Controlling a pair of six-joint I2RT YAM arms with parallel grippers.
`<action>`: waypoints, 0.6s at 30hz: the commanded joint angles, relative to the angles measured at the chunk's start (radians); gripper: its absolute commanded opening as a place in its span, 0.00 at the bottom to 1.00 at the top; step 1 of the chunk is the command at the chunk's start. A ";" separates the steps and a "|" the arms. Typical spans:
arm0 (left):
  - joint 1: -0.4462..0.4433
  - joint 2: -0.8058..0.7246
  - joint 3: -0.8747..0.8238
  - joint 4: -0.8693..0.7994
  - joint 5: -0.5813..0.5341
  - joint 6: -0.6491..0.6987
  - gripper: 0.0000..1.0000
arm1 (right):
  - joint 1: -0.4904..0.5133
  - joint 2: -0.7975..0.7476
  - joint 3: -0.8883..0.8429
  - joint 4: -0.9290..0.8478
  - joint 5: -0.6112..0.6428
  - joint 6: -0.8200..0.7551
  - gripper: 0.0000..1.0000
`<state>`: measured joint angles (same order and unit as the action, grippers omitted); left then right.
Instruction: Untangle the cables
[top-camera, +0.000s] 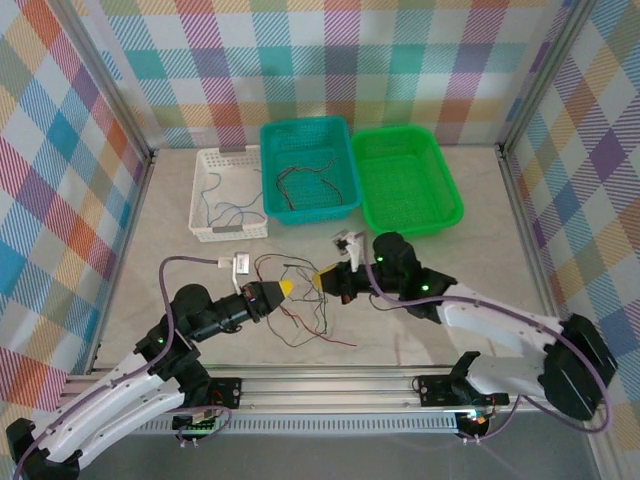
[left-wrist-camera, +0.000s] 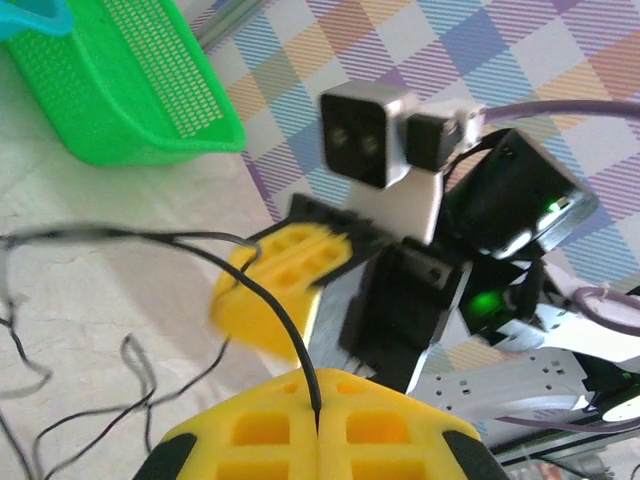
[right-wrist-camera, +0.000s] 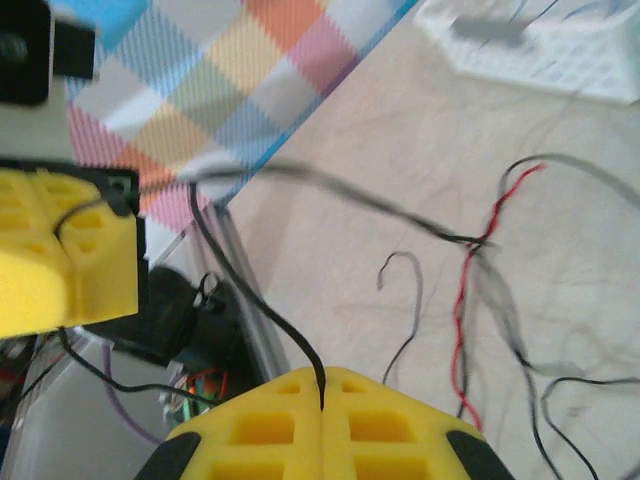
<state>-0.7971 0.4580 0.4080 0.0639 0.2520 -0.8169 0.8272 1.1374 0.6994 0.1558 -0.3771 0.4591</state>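
White links (top-camera: 110, 395), black joints (top-camera: 195, 310) and lilac cords (top-camera: 164, 290) lead to a yellow-padded left gripper (top-camera: 286, 288) and right gripper (top-camera: 324, 279).

We see the left arm (top-camera: 110, 385) and the right arm (top-camera: 490, 325) both reaching fwd and bent inward, so the tips face each other, near but apart. The left gripper (top-camera: 283, 289) has its yellow pads pressed together w/ a thin black cable (left-wrist-camera: 297, 345) in the seam. The right gripper (top-camera: 325, 280) is the same, pads together on that cable.

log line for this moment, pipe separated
left fingers: shut on black cable | right fingers: shut on black cable | red cable: lying on table
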 joint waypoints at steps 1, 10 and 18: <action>-0.004 -0.037 0.063 -0.144 -0.025 0.074 0.00 | -0.077 -0.119 -0.046 -0.128 0.120 0.005 0.00; 0.007 -0.095 0.194 -0.476 -0.141 0.167 0.00 | -0.404 -0.370 -0.027 -0.463 0.185 0.051 0.00; 0.014 -0.117 0.323 -0.720 -0.290 0.247 0.00 | -0.694 -0.430 0.037 -0.663 0.153 0.095 0.00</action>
<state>-0.7902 0.3584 0.6827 -0.5251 0.0494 -0.6277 0.1932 0.7284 0.6979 -0.3996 -0.2173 0.5232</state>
